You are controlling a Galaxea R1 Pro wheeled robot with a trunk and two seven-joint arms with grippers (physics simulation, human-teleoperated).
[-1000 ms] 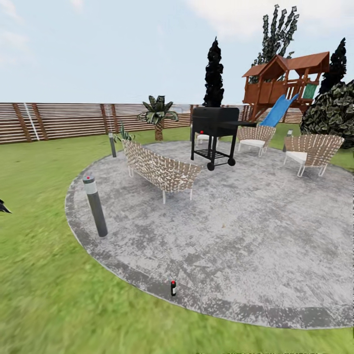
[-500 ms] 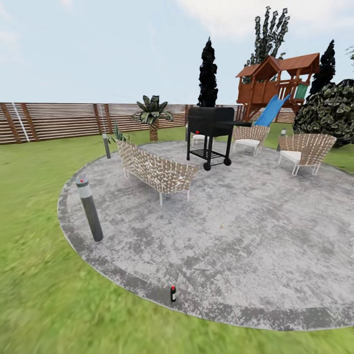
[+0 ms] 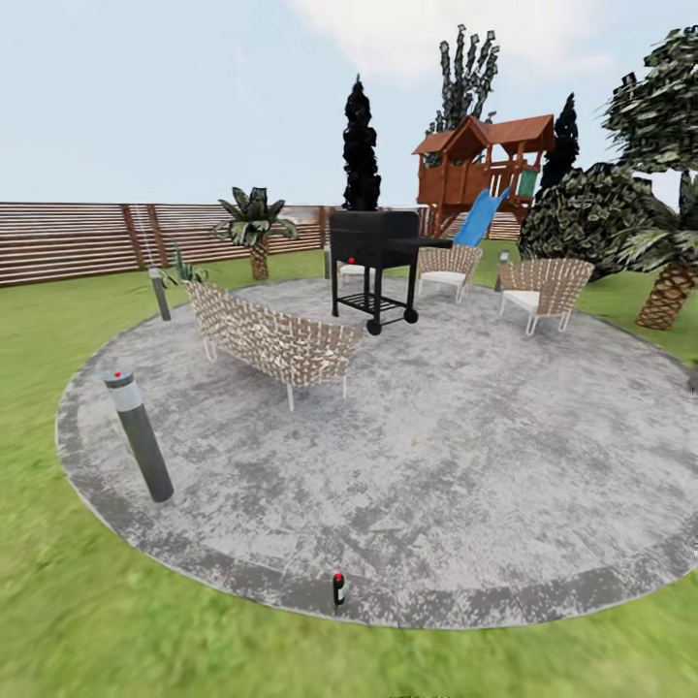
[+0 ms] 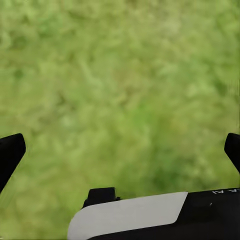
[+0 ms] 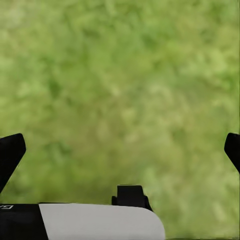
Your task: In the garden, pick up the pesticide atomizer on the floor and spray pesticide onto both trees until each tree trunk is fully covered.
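Swinging right since a second ago, the head camera slides the scene leftward while the pesticide atomizer [image 3: 338, 588] stands untouched on the stone patio's [image 3: 465, 427] near rim, both grippers' jaws wide and empty over lawn [image 4: 120, 90], so pickup and spraying remain.

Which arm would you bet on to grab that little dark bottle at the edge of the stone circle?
Hard to call. The pesticide atomizer stands almost dead centre ahead, a shade to the robot's left. The left tool and right tool are both open over grass, holding nothing. Slight lean: left.
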